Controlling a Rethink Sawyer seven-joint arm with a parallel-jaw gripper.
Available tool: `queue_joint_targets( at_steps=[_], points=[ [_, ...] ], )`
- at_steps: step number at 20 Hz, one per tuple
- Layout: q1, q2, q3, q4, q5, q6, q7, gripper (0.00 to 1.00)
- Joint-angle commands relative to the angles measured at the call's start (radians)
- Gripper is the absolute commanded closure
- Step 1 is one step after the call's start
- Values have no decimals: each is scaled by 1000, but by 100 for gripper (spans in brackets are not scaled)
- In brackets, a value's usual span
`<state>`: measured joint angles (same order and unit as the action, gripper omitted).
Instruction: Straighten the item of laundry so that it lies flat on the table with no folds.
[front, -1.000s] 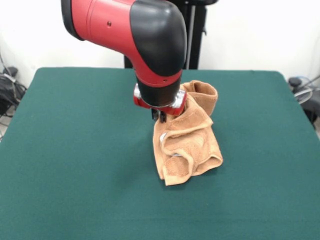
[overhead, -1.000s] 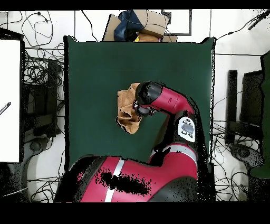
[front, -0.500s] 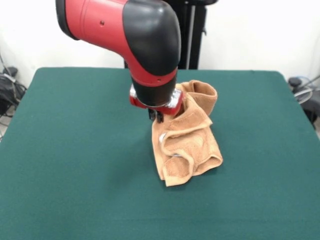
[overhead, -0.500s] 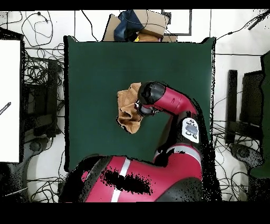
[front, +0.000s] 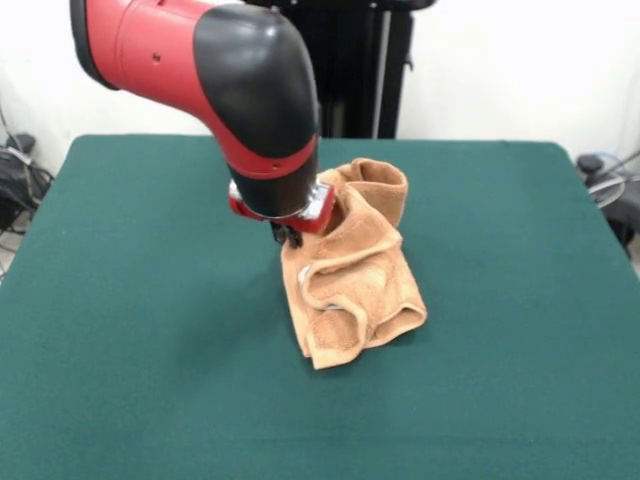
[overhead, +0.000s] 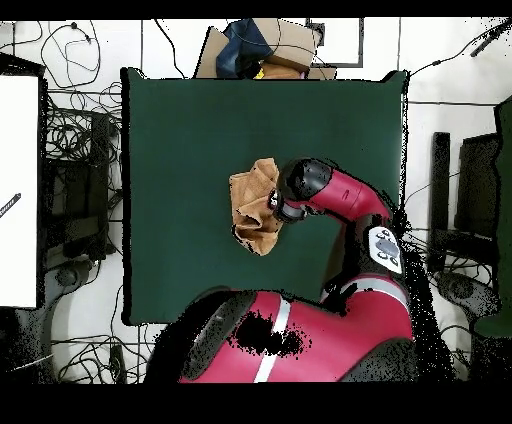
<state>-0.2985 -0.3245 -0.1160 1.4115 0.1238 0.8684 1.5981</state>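
The item of laundry (front: 355, 290) is a tan-orange towel, bunched up in a crumpled heap with thick folds near the middle of the dark green table (front: 130, 300). Its upper edge is pulled up against my gripper (front: 290, 238), which is shut on the cloth just under the red and black wrist. The towel's lower part rests on the table. From above, the towel (overhead: 255, 205) shows as a small lump left of the gripper (overhead: 278, 207), and the arm hides part of it. The table (overhead: 200, 120) is far larger than the towel.
A cardboard box with dark stuff (overhead: 270, 48) lies beyond the table's top edge in the overhead view. Cables (overhead: 75, 150) and a white board (overhead: 18, 190) are off its left side. A black stand (front: 360, 70) rises behind the table.
The arm has moved left in the front view, right in the overhead view. The towel has gone with it, still bunched and held at its upper edge.
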Motion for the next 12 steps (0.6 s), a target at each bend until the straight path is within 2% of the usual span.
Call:
queue_joint_targets(
  at_steps=[1,5,8,12],
  points=[
    [-6,11,125,14,-60,32,-51,100],
    [15,1,128,36,-62,-21,8,100],
    [10,-4,143,59,-60,-79,17,100],
    [15,10,143,33,-88,-119,2,100]
  ],
)
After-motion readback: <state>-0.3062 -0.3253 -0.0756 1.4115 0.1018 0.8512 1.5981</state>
